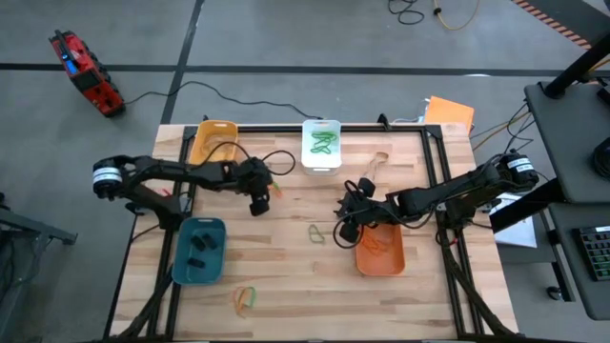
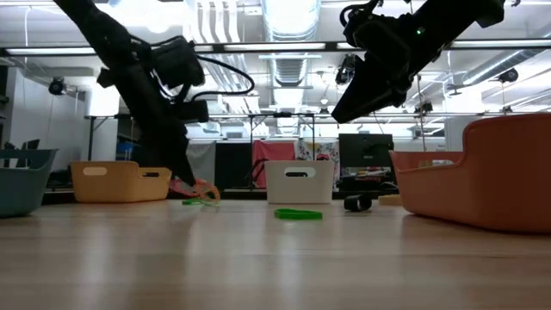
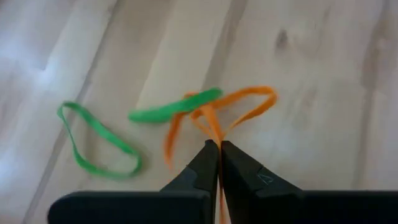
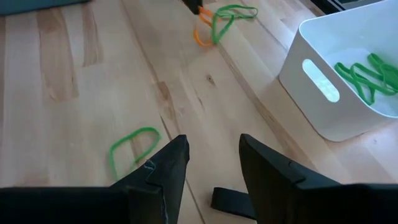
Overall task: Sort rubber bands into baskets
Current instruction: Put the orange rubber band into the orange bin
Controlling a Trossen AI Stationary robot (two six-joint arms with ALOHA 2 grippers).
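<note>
Orange rubber band (image 3: 214,118), thin, crumpled, pinched by left gripper (image 3: 219,149).

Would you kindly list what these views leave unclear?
- Yellow basket: near edge partly hidden in the high view by the left arm and cables.
- Teal basket: cut off by the low view's edge.
- Orange rubber band: its pinched part hidden by the left gripper jaws.

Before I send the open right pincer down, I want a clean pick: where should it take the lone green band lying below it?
Probably from straight above, across one long side of the green band. It lies flat as an open loop on the table, apart from other bands, so the right pincer can straddle a single strand.
</note>
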